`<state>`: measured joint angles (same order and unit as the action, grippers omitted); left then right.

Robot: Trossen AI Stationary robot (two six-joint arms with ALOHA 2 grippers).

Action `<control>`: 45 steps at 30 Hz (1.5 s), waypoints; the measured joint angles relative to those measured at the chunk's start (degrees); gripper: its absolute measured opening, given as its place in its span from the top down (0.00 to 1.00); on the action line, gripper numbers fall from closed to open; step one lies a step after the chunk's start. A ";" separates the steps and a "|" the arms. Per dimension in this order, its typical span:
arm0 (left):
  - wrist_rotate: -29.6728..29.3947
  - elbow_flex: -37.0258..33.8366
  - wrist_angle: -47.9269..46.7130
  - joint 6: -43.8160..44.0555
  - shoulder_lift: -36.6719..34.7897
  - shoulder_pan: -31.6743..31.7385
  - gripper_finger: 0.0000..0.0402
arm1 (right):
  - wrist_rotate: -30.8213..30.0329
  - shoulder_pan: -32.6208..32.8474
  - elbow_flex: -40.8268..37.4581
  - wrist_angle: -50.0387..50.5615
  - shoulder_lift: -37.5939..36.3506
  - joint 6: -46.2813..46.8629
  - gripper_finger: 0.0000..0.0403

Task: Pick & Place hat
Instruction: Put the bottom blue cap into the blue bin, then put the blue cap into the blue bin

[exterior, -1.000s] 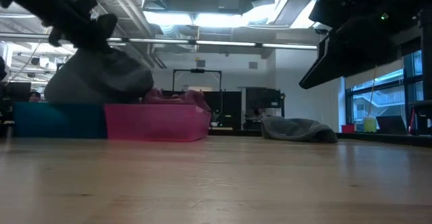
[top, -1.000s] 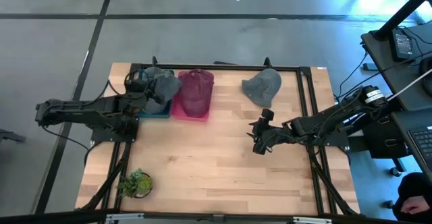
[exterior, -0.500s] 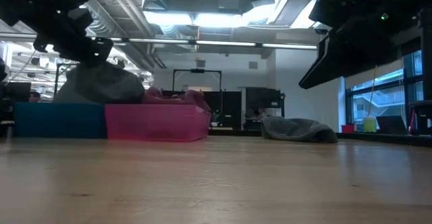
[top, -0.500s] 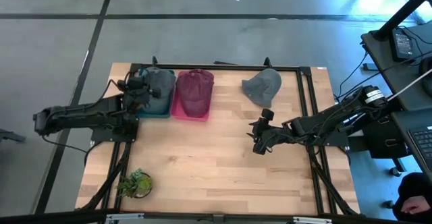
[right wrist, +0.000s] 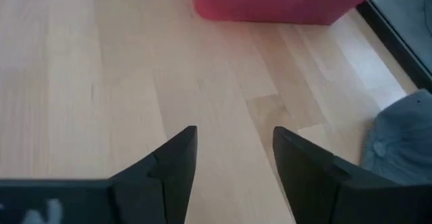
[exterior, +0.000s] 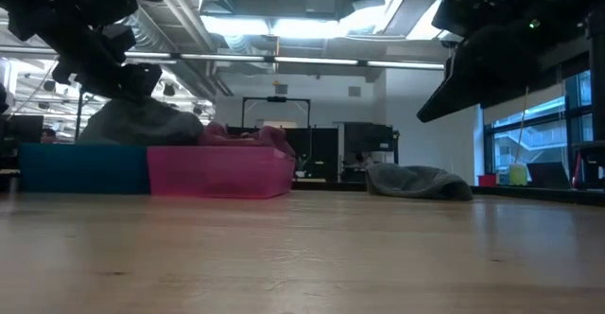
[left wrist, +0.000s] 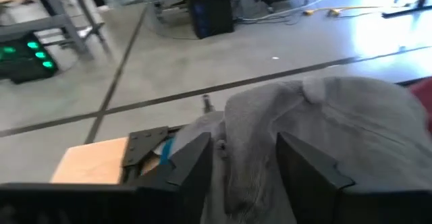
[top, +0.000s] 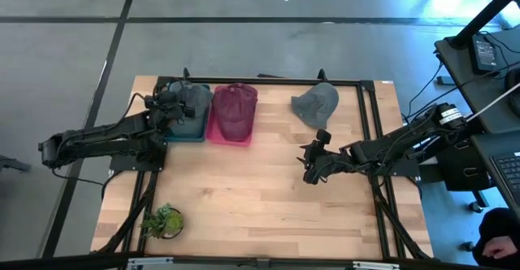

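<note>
The left tool [top: 165, 107], fingers now spread, has let go of the grey hat [top: 192, 102], which has settled into the blue bin [top: 185, 135] directly ahead. Placement looks finished. The right tool [top: 311, 166] waits open, another grey hat [top: 317, 105] beyond it.

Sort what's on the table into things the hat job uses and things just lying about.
Job: grey hat in blue bin, red hat in pink bin, loose grey hat, left gripper, right gripper.
Lying about: small potted plant.
</note>
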<state>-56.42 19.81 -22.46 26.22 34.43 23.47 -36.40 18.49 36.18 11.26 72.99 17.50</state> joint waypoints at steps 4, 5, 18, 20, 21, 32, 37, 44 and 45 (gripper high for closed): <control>-0.29 0.00 0.38 -2.59 0.08 1.53 0.51 | -0.04 -1.14 0.00 0.03 0.00 1.81 0.52; 0.03 0.00 0.86 -3.39 0.08 1.87 0.49 | -0.02 -1.44 0.00 0.03 0.00 2.20 0.52; 15.99 0.00 25.65 -14.35 0.08 3.66 0.43 | -2.90 -10.24 0.40 1.12 0.00 5.01 0.52; 23.55 0.02 29.70 -13.94 0.08 3.64 0.43 | -1.09 -13.05 1.60 4.21 0.00 7.12 0.52; 27.53 0.02 31.31 -13.22 0.08 3.64 0.43 | 0.33 -14.64 2.28 6.27 0.00 7.61 0.52; 47.14 0.02 40.08 -9.53 5.13 0.54 0.43 | 9.65 -28.50 3.16 14.40 0.00 3.47 0.52; 47.09 0.02 43.87 -11.79 9.07 -0.45 0.42 | 15.86 -38.13 8.15 14.24 0.02 0.98 0.52; 47.14 0.04 46.70 -12.69 13.23 -0.51 0.43 | 28.97 -50.17 18.44 17.31 4.70 -19.84 0.52; 47.35 0.04 46.47 -12.90 13.45 -0.51 0.43 | 30.78 -51.21 20.15 18.32 6.20 -22.40 0.52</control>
<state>-9.06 19.86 24.01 13.32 47.88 22.96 -5.62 -32.72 56.33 29.58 79.19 -4.90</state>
